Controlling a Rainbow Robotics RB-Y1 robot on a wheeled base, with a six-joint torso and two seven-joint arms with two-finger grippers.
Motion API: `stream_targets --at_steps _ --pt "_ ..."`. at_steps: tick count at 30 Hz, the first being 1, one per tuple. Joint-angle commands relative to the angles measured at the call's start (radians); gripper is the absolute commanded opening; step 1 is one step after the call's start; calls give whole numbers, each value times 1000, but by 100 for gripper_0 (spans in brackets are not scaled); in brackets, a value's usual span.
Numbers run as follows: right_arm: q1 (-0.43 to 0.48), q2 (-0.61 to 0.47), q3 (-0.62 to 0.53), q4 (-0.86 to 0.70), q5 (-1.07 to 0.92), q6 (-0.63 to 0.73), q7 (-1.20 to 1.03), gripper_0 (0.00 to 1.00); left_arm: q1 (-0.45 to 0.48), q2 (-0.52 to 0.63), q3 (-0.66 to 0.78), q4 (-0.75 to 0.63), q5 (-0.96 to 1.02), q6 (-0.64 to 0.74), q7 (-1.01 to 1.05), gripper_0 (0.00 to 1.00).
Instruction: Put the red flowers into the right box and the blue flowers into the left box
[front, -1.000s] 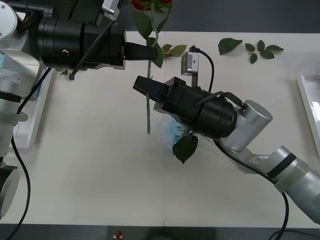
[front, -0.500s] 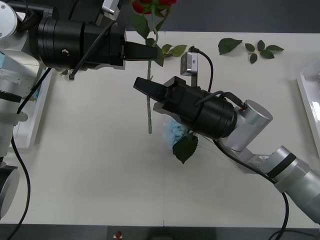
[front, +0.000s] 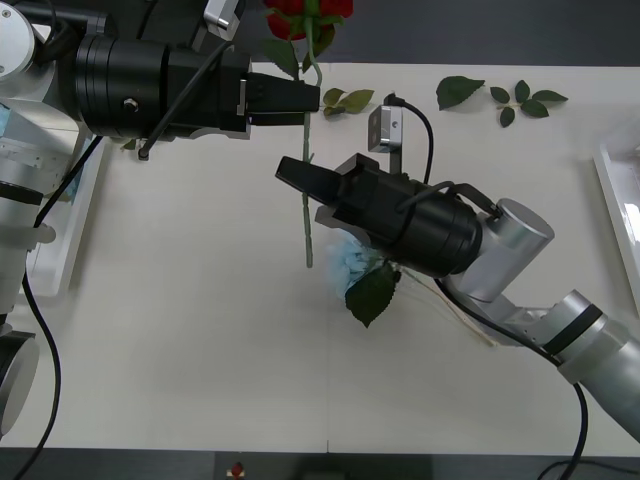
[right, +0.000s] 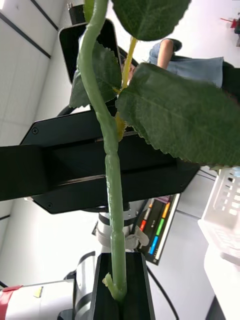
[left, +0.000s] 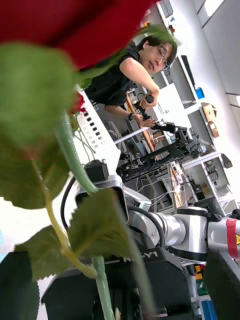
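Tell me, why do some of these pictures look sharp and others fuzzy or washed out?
Front view: even light, soft shadows, the rose stem and table sharp. Right wrist view: the stem and leaves crisp, the bright room behind washed out. Left wrist view: the bloom and near leaves too close, blurred; the room behind in focus.

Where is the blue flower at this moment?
In the front view, the blue flower lies on the table near its middle, partly hidden under the right gripper, with a dark leaf just below its bloom.
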Motion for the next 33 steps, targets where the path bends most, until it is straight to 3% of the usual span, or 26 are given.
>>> stream_targets --at_steps 1,5,12,19,24,33 --pt "-24 -65 -7 -40 26 13 -12 0 -8 16 9 -10 9 -9 -14 100" --pt "-33 -127 -6 -40 41 19 -6 0 12 13 0 -5 8 -19 -16 100" --pt "-85 -326 -6 -40 164 10 -18 0 11 111 -5 -53 9 -39 -74 100" --pt "-97 -591 17 -40 330 21 -83 0 34 236 -6 -39 17 -36 -318 100" --pt "-85 -765 48 -34 339 -12 -161 0 41 319 -6 22 48 11 -511 100" --pt "-65 -941 48 98 471 -5 -224 0 41 420 -6 147 95 77 -841 100"
